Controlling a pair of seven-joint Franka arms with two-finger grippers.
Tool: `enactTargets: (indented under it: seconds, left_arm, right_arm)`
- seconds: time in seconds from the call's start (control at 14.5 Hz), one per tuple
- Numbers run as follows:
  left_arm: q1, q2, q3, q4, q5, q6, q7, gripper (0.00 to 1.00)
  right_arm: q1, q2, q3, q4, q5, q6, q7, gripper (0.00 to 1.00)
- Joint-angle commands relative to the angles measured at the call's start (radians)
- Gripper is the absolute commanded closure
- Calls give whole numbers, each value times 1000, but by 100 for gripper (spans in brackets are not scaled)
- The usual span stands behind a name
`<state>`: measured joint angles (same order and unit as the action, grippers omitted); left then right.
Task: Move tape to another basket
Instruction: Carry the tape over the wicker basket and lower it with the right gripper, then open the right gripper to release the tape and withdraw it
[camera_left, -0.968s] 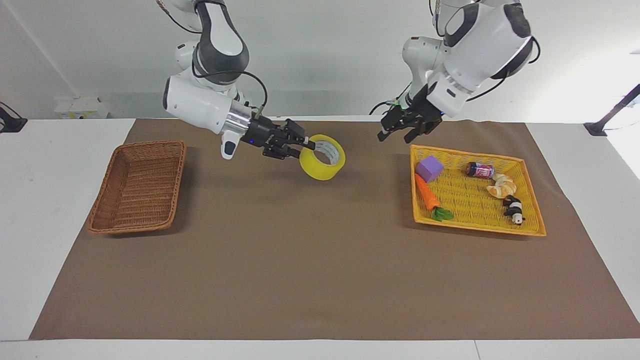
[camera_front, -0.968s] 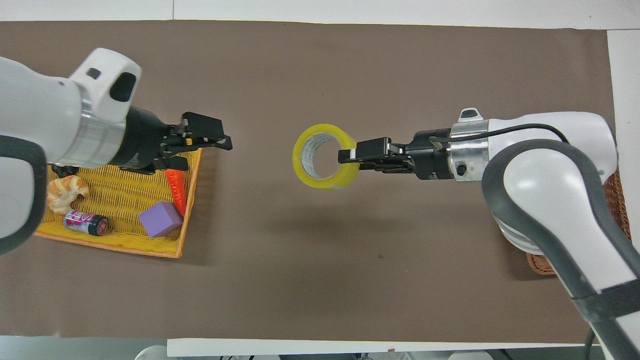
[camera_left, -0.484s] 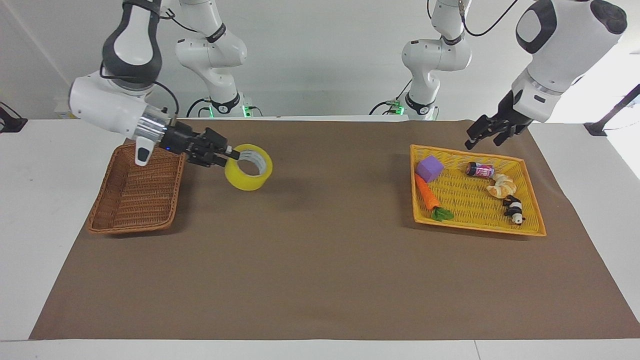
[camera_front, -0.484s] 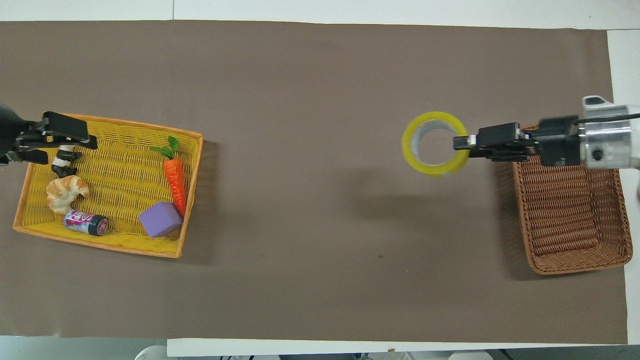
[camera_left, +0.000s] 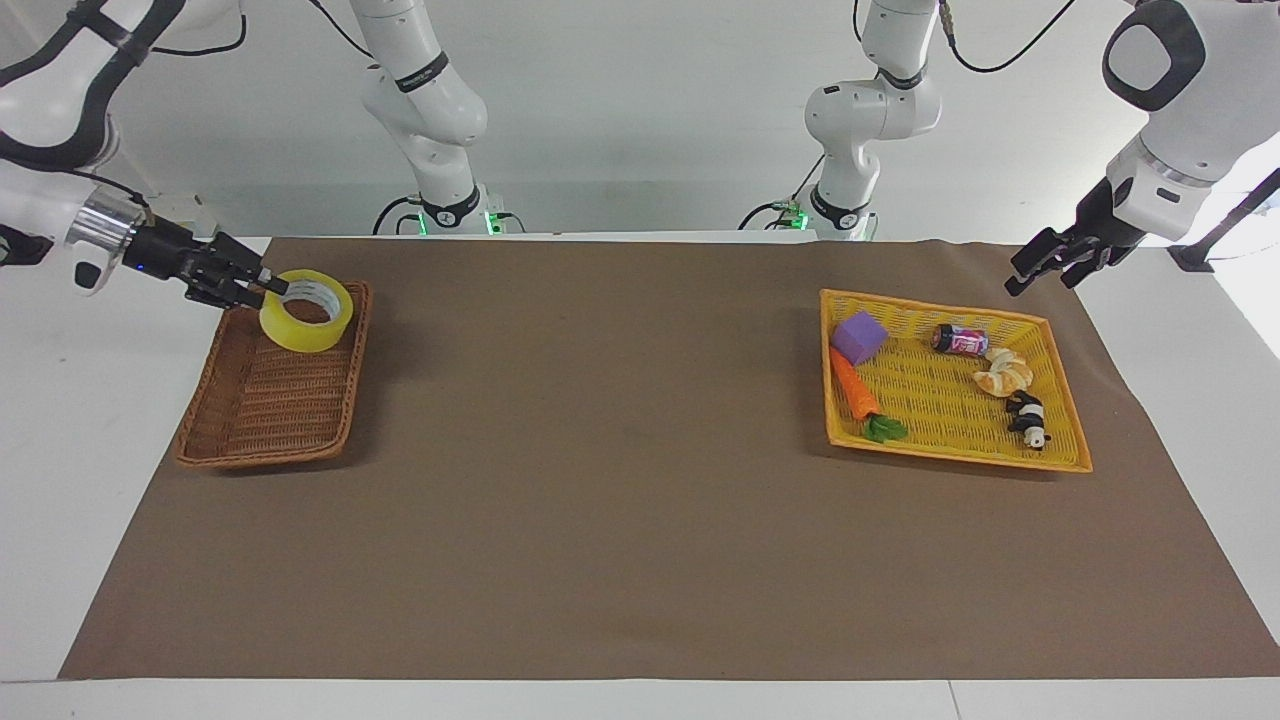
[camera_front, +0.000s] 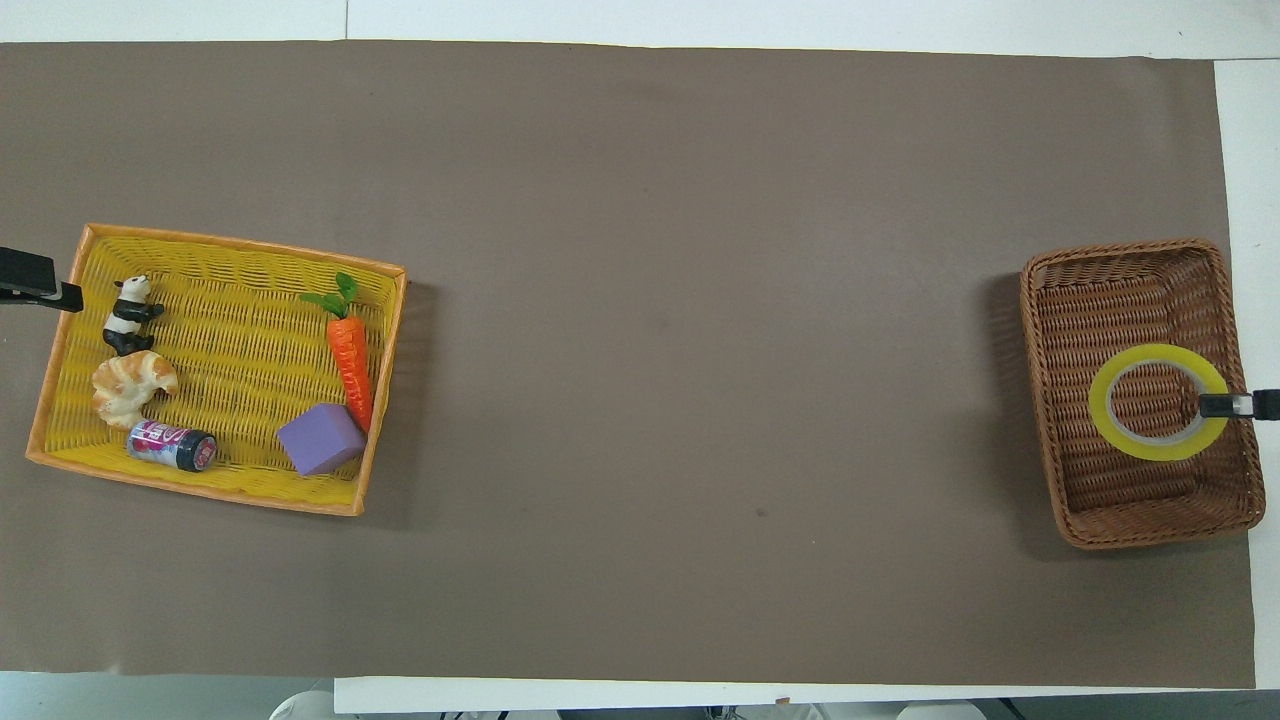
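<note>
The yellow tape roll (camera_left: 295, 330) hangs tilted over the middle of the dark brown wicker basket (camera_left: 260, 405), at the right arm's end of the table. My right gripper (camera_left: 268, 287) is shut on the roll's wall, one finger inside the ring. In the overhead view the tape (camera_front: 1105, 400) sits over the inside of the basket (camera_front: 1130, 290), with only the right gripper's tip (camera_front: 1215, 405) showing. My left gripper (camera_left: 1045, 270) is open and empty, raised beside the yellow basket's outer end; its tip (camera_front: 40, 285) shows at the overhead view's edge.
The flat yellow basket (camera_left: 940, 400) at the left arm's end holds a purple block (camera_left: 860, 336), a carrot (camera_left: 855, 385), a small can (camera_left: 960, 340), a croissant (camera_left: 1003, 372) and a panda figure (camera_left: 1027, 418). A brown mat (camera_left: 620, 480) covers the table.
My right gripper has carried the tape from over the mat's middle to over the brown basket. My left gripper has drawn back outward past the yellow basket.
</note>
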<state>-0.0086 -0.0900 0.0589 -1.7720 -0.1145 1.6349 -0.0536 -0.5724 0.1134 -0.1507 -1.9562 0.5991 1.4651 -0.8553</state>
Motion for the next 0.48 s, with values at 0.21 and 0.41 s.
enactTargets:
  seconds: [0.21,0.41]
  left_arm:
    - [12,-2,-19,2,80,-23,14,0]
    - [-51,3,-39,25,145,-62,14,0]
  right_arm:
    - [-53,166,22,36,-76,88,-208,100]
    - [-44,167,29,36,-99,107,-212,87]
